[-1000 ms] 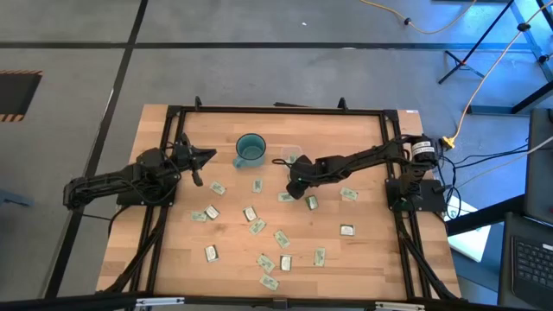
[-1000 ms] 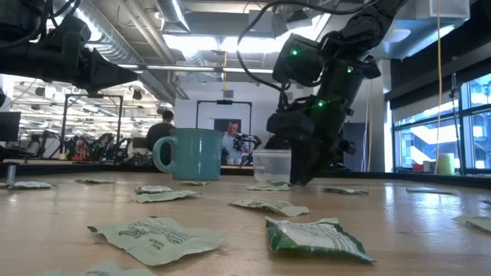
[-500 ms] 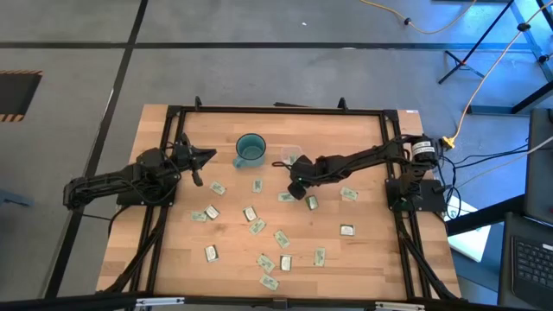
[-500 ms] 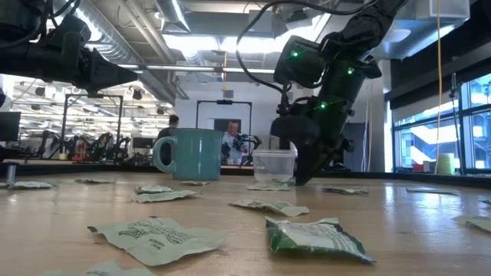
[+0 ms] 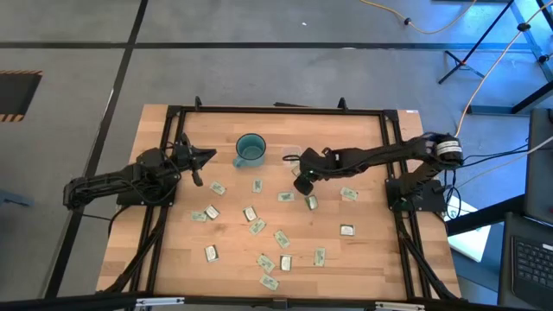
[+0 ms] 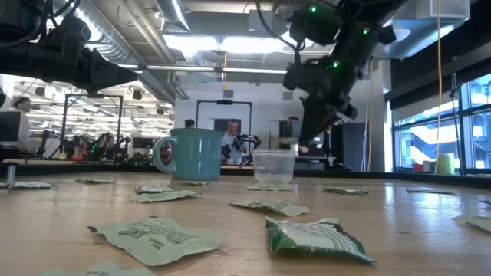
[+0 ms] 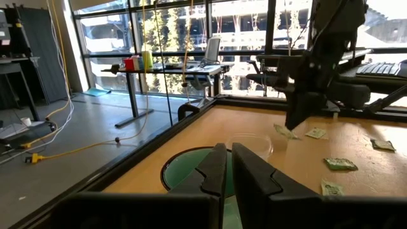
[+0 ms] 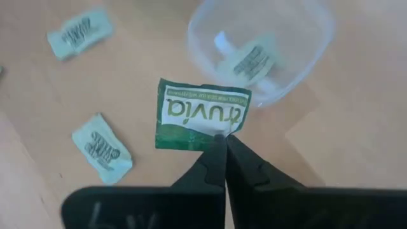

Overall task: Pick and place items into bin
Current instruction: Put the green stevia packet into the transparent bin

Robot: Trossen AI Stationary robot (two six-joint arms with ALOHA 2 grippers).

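Carry step in hand. The right gripper (image 8: 222, 141) is clamped on one edge of a green packet (image 8: 202, 116), lifted clear of the table (image 5: 363, 250). The clear cup (image 8: 267, 44) stands just ahead of the fingertips, a packet already inside it. Judged next: bring the held packet over the cup's mouth, then release. The left gripper (image 7: 225, 166) waits pinched together and empty beside the teal mug (image 5: 251, 149).

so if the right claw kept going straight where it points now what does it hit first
Probably the bare table just beside the clear cup; the right claw, shut on a green packet, seems aimed just short of its rim.
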